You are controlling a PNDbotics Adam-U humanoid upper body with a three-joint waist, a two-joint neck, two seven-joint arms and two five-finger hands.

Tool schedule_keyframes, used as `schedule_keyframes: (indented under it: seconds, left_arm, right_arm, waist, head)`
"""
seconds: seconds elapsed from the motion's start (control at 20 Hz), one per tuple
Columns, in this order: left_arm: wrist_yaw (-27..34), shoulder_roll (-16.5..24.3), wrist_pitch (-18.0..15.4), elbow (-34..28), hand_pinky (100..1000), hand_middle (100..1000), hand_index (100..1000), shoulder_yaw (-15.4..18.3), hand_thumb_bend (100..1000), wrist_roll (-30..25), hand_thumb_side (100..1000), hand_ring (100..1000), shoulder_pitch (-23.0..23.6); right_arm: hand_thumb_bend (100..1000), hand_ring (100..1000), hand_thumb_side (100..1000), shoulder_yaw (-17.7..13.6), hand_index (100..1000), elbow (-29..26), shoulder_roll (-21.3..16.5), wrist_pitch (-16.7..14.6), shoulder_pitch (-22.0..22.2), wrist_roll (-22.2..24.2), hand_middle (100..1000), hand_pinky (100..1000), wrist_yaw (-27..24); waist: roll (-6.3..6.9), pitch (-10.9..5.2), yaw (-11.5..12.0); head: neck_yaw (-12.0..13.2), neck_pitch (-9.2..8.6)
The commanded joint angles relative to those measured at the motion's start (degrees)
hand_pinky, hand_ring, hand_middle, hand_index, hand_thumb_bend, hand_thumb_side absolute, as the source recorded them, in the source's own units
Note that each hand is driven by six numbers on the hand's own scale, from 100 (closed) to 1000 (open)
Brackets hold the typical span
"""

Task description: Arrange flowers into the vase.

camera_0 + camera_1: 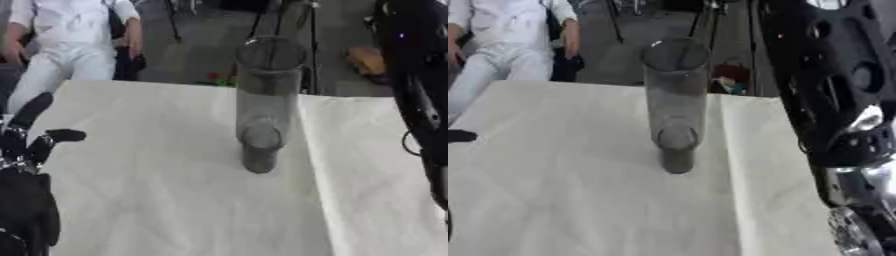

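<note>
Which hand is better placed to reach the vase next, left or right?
Left, probably. The left hand rests open at the lower left, fingers up, with bare tablecloth between it and the glass vase. The right arm shows; its hand is out of view.

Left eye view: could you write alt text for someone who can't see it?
A tall clear glass vase stands upright and empty in the middle of a table covered in white cloth. The left robot hand rests open at the left edge, fingers up; the black right arm comes down the right edge.
</note>
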Motion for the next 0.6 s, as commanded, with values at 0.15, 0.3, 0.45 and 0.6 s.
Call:
schedule_keyframes:
  seconds: [0.15, 0.3, 0.45, 0.6]
  left_arm:
    - [0.4, 0.9, -0.2, -0.9, 574, 928, 936, -0.3, 427, -0.4, 979, 852, -0.9]
    - [0.4, 0.9, -0.3, -0.9, 574, 928, 936, -0.3, 427, -0.4, 978, 852, -1.0]
    - [0.4, 0.9, -0.3, -0.9, 572, 929, 936, -0.1, 425, -0.3, 980, 852, -1.0]
    - [0.4, 0.9, -0.2, -0.9, 573, 929, 936, -0.1, 424, -0.1, 981, 852, -1.0]
  right_arm:
    - [446, 100, 396, -0.2, 100, -0.9, 0.2, 0.4, -1.9, -0.1, 100, 100, -1.1]
    - [446, 100, 397, 0.1, 100, -1.3, -1.0, 0.7, -1.4, 0.3, 100, 100, -2.0]
    - [444, 100, 395, 0.5, 100, -1.5, -1.7, 1.0, -0.8, 0.7, 100, 100, -2.8]
    - [443, 100, 392, 1.1, 100, -2.7, -4.7, 1.6, 1.5, 2.2, 100, 100, -4.8]
  waist:
    - [0.13, -0.69, 0.3]
    - [0.03, -0.55, 0.2]
    - [0.00, -0.28, -0.1]
    - [0.05, 0.01, -0.2]
  head:
    - [-0.1, -1.20]
    - [0.0, -1.27]
    - [0.5, -1.05]
    - [0.8, -0.93]
